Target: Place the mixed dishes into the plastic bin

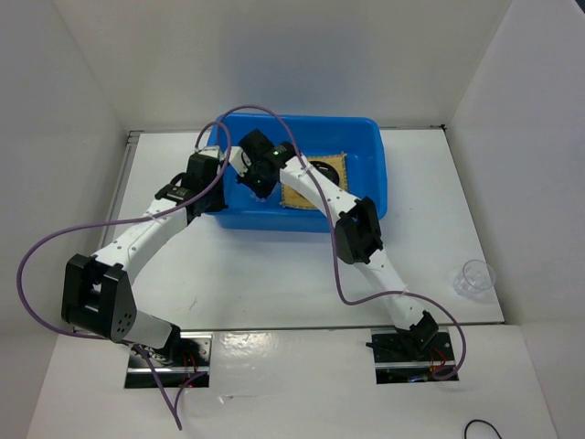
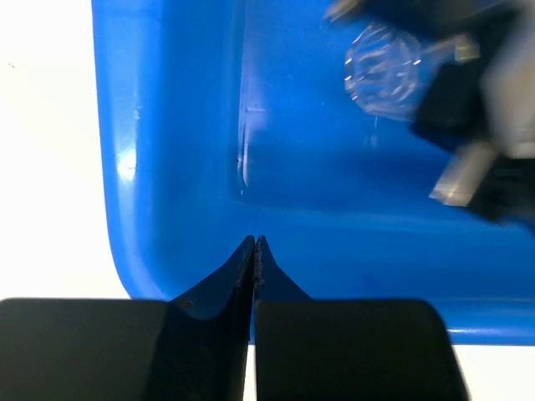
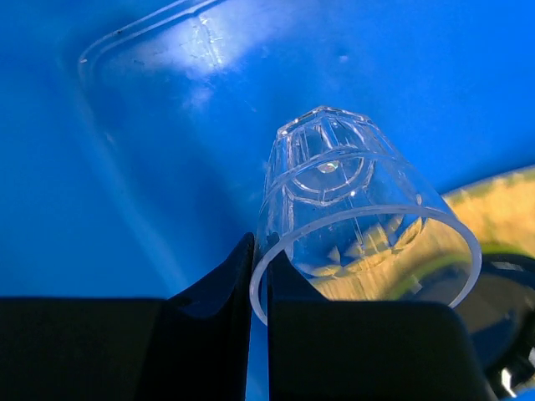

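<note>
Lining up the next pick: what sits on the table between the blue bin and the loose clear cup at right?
Nothing. In the top view, the white table between the blue bin and the loose clear cup is bare.

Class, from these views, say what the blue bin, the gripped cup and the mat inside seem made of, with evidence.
Blue bin: likely moulded plastic, glossy; bright highlights on its walls. Clear cup: transparent, perhaps plastic, faceted base; bin shows through. Mat: tan, matte, seemingly woven fibre; weave too blurred to confirm.
</note>
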Robot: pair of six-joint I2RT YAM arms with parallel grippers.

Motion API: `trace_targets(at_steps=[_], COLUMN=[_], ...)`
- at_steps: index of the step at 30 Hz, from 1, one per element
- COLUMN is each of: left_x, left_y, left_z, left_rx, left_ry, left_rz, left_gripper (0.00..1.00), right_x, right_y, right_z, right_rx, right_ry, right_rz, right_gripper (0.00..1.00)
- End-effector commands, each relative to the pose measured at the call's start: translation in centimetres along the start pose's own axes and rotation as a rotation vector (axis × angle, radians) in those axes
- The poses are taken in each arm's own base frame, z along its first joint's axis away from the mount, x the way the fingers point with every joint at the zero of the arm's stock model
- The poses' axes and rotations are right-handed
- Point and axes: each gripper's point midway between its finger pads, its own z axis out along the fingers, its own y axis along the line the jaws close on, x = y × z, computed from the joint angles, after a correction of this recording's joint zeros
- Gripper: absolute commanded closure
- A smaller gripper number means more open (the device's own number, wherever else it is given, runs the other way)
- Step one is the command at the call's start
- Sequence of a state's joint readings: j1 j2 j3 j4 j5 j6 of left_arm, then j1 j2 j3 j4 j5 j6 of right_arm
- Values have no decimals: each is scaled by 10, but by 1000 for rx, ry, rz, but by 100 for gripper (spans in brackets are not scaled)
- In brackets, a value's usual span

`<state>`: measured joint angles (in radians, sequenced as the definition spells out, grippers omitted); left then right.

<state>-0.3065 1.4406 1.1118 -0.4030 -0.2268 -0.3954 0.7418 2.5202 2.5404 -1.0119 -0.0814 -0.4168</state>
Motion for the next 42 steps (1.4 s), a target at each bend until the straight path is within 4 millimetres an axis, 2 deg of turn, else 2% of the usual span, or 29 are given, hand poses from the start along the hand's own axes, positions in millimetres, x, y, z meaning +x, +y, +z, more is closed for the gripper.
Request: trace_targets(at_steps=[1, 6, 8, 11, 12, 13, 14, 15, 16, 17, 18, 19, 20, 21, 24, 25, 27, 28, 29, 31, 32, 34, 35, 36, 37, 38, 39, 40, 42], left_x=[-5, -5, -5, -9, -9, -9, -7, -7, -7, -7, -7, -7, -7, -11, -12, -14, -17, -20, -22, -22, -22, -22, -22, -20, -20, -23, -23, -23, -23], left_y=[-7, -7, -7, -8, -8, -8, -8, -8, -8, -8, -8, -10, -10, -11, -7, -7, -6, -6, -5, -5, -5, -5, -5, -4, -4, -4, -4, -4, -4], left_z=[-5, -5, -5, -7, -7, -7, -4, -4, -4, -4, -4, -4, -4, -5, -5, -8, -11, -14, -17, -17, -17, -17, -17, -18, -18, -21, -21, -21, -21], left_rx=[34, 34, 34, 37, 37, 37, 34, 34, 34, 34, 34, 43, 43, 46, 27, 30, 25, 28, 23, 23, 23, 23, 23, 20, 20, 23, 23, 23, 23], left_ry=[-20, -20, -20, -28, -28, -28, -20, -20, -20, -20, -20, -17, -17, -25, -32, -41, -54, -64, -77, -77, -77, -77, -77, -69, -69, -79, -79, -79, -79], left_rz=[-5, -5, -5, -7, -7, -7, -5, -5, -5, -5, -5, -5, -5, -7, -7, -9, -12, -14, -16, -16, -16, -16, -16, -15, -14, -17, -17, -17, -17], left_gripper=[95, 95, 95, 95, 95, 95, 95, 95, 95, 95, 95, 95, 95, 94, 94, 94, 94, 93, 93, 93, 93, 92, 92, 92, 90, 90, 90, 89, 88], right_x=[-24, -21, -18, -37, -46, -51, -54, -73, -81, -84, -107, -110, -112, -121, -115, -119, -97, -91, -65, -26, -2, 42, 79, 98, 128, 139, 180, 200, 248], right_y=[1, 3, 4, 0, -6, -7, -11, -20, -28, -25, -26, -32, -23, -23, -40, -49, -58, -67, -77, -88, -109, -120, -148, -153, -153, -148, -156, -142, -127], right_z=[5, 18, 23, 3, -7, -15, -23, -52, -68, -76, -110, -124, -130, -157, -191, -228, -242, -275, -269, -282, -290, -311, -328, -351, -354, -356, -365, -376, -372], right_rx=[25, 9, 6, 43, 74, 82, 105, 151, 199, 222, 274, 346, 364, 398, 519, 586, 672, 724, 764, 799, 821, 811, 845, 845, 806, 712, 721, 722, 757], right_ry=[-71, -65, -56, -105, -134, -154, -161, -230, -257, -268, -354, -356, -358, -401, -408, -463, -416, -456, -378, -329, -309, -305, -277, -293, -240, -261, -202, -152, -4], right_rz=[-42, -52, -51, -62, -63, -64, -63, -65, -61, -65, -71, -72, -81, -76, -25, 4, 35, 68, 83, 135, 185, 269, 357, 408, 455, 472, 538, 532, 560], right_gripper=[100, 99, 93, 80, 72, 58, 52, 43, 20, 10, 7, 7, 5, 3, 1, 1, 1, 4, 4, 4, 4, 4, 4, 5, 5, 7, 9, 9, 13])
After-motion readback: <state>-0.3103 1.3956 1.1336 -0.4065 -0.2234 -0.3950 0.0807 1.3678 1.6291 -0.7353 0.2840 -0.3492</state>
